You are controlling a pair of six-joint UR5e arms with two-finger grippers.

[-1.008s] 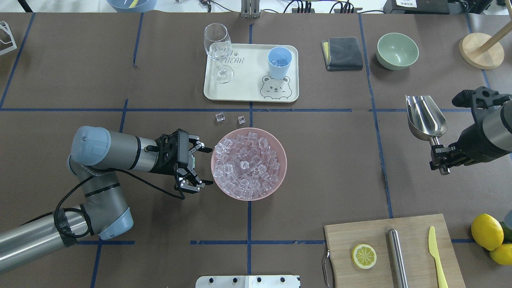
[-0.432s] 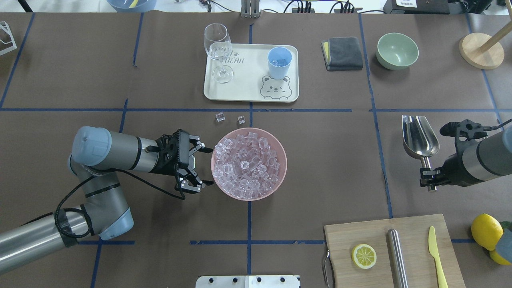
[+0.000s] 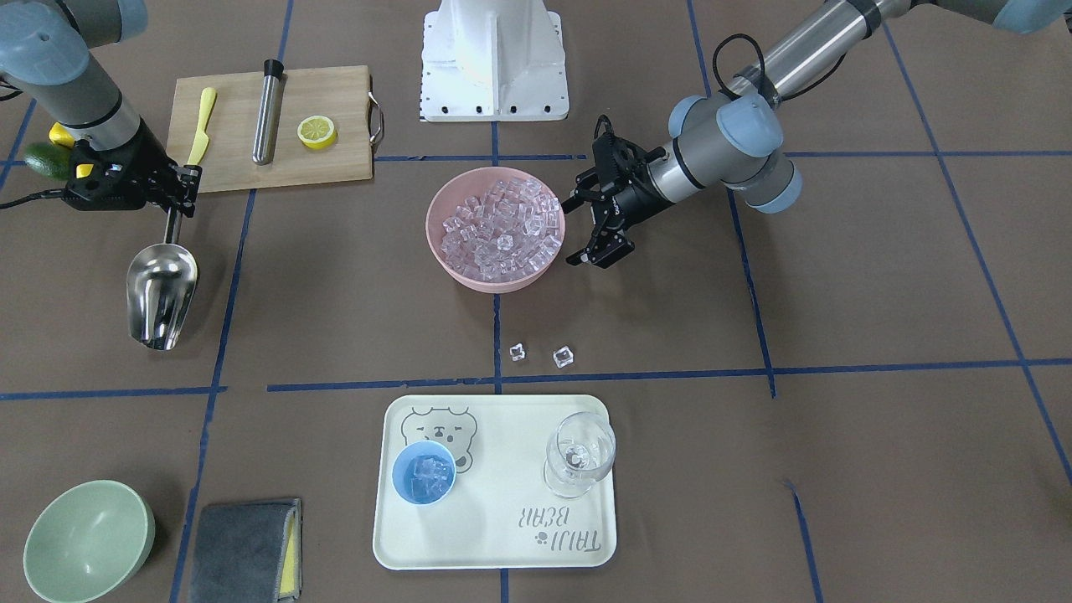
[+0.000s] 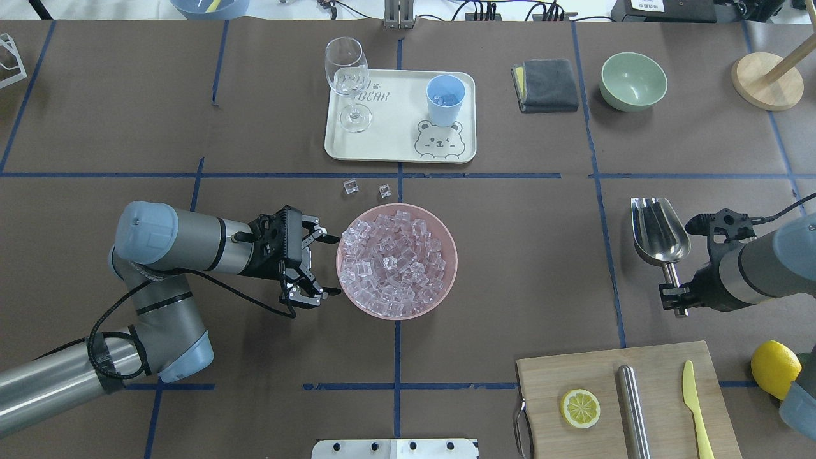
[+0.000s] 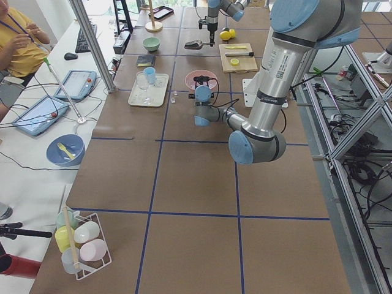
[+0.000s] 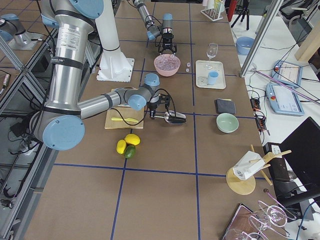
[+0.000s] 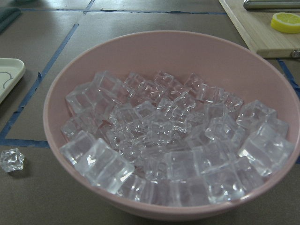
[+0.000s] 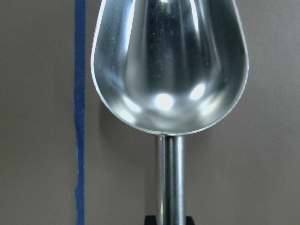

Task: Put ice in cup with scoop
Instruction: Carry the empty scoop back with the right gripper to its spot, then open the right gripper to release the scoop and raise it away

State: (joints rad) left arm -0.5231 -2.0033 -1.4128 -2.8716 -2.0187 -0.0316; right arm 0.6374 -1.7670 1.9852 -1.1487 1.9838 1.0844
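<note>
Empty scoop is held by its rod handle in the right gripper, jaws clamped, trough pointing away from the robot – ice is heaped in the pink bowl well off to its left, beside the left gripper, jaws wide; cup is seen on the tray, few cubes inside
</note>
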